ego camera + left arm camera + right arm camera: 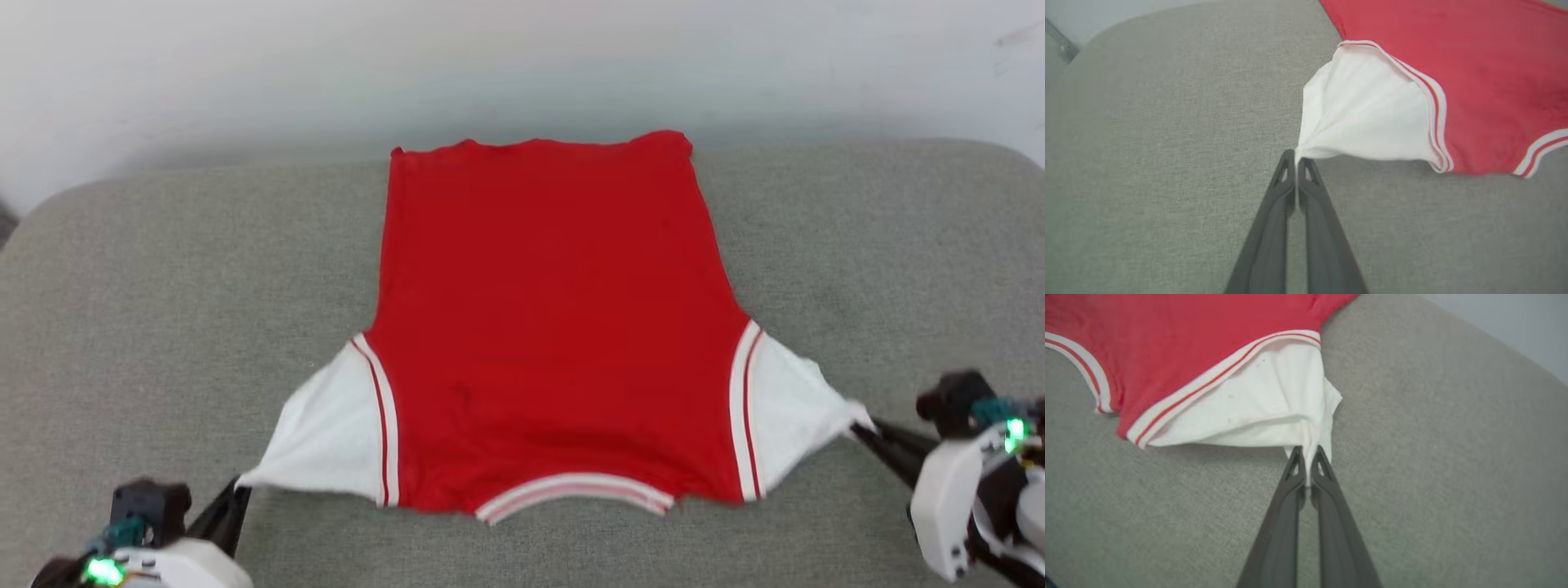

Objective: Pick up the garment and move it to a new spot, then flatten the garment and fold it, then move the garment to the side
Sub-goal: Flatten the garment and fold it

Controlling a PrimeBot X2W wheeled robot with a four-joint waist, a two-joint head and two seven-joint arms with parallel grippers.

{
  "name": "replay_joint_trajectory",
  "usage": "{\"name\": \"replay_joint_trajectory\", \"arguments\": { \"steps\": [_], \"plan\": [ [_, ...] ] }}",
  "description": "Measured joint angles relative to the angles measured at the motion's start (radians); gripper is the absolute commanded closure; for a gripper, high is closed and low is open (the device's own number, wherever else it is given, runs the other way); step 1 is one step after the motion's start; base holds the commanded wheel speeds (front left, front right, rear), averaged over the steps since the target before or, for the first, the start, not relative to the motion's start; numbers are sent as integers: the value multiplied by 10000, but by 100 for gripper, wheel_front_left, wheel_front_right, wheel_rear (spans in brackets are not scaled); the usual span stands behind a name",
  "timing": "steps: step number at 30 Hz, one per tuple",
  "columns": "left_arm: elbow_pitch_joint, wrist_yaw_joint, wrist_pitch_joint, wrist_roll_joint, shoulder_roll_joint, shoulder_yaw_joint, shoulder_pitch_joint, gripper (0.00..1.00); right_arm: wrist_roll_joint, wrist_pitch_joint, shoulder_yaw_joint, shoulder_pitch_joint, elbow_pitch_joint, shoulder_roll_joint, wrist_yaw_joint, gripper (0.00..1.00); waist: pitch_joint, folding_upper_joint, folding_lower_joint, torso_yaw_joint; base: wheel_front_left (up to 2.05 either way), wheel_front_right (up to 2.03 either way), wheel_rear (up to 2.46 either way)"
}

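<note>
The garment (555,327), red with white sleeves and a striped collar, lies spread flat on the grey cushion, plain side up, collar nearest me and hem at the far edge. My left gripper (242,488) is shut on the tip of the white sleeve at the lower left; the left wrist view has the sleeve (1363,118) pulled taut into the closed gripper (1295,154). My right gripper (859,426) is shut on the tip of the other white sleeve at the right, and the right wrist view has that sleeve (1265,408) bunched into the closed gripper (1307,451).
A grey fabric cushion (163,310) carries the garment, with bare fabric on both sides and in front of the collar. A pale wall (522,65) rises just behind the cushion's far edge.
</note>
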Motion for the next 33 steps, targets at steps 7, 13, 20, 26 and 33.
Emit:
{"name": "replay_joint_trajectory", "arguments": {
  "steps": [7,13,20,26,33],
  "plan": [
    [-646,752,-58,-466,297,261,1779,100,-42,328,-447,1825,-895,-642,2,100,-472,0,0,-26,0,0,0],
    [-1066,1005,-71,-823,293,516,3070,100,61,936,-1087,3258,-1801,-1118,2,100,-693,0,-1,-155,0,0,0],
    [-1407,1168,-75,-493,-15,890,3412,100,203,2259,-1768,4254,-2293,-1034,2,85,-601,0,0,-142,0,0,0],
    [-1818,1287,-86,105,-370,1448,3273,100,-255,2685,-3066,4142,-2619,-842,2,0,-389,0,0,-69,0,0,0],
    [-2230,1273,-98,740,-646,1825,2987,100,-504,3185,-5530,3011,-3707,-1442,0,0,149,1,2,113,0,0,0]
  ]
}}
